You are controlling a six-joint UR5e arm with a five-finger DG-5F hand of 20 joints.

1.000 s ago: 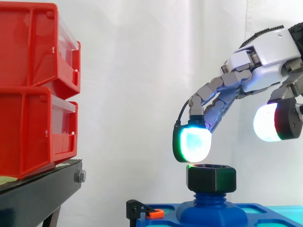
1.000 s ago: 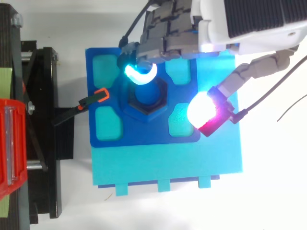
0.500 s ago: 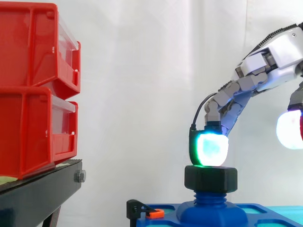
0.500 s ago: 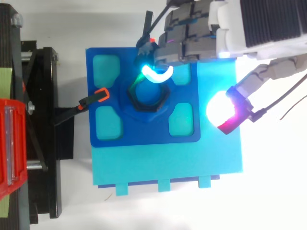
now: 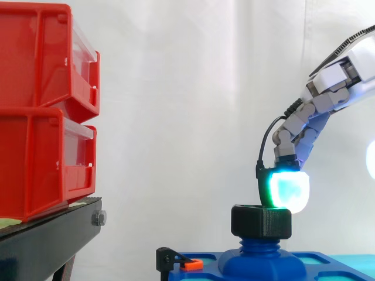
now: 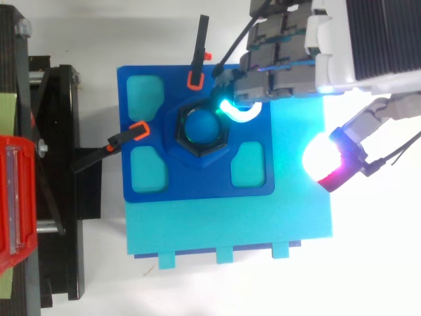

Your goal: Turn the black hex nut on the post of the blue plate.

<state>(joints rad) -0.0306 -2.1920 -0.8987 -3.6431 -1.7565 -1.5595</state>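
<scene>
The black hex nut (image 5: 261, 221) sits on the blue threaded post (image 6: 200, 127) at the middle of the blue plate (image 6: 197, 179). My hand (image 6: 287, 60) reaches in from the upper right with its fingers stretched out. One glowing cyan-green fingertip (image 5: 285, 190) rests on the nut's right upper edge. The thumb pad (image 6: 324, 158), glowing white and red, hangs well off to the right, clear of the nut. Nothing is pinched between fingers and thumb.
The blue plate lies on a cyan board (image 6: 230, 224). Two black clamps with orange tips (image 6: 135, 131) (image 6: 197, 66) hold the plate at its left and far edges. Stacked red bins (image 5: 47, 111) stand on a black stand (image 5: 47, 240) to the left.
The hand has drawn back to the right. Its lit fingertip has gone from above the nut's left side, across the top, to the right edge. The thumb has swung farther right.
</scene>
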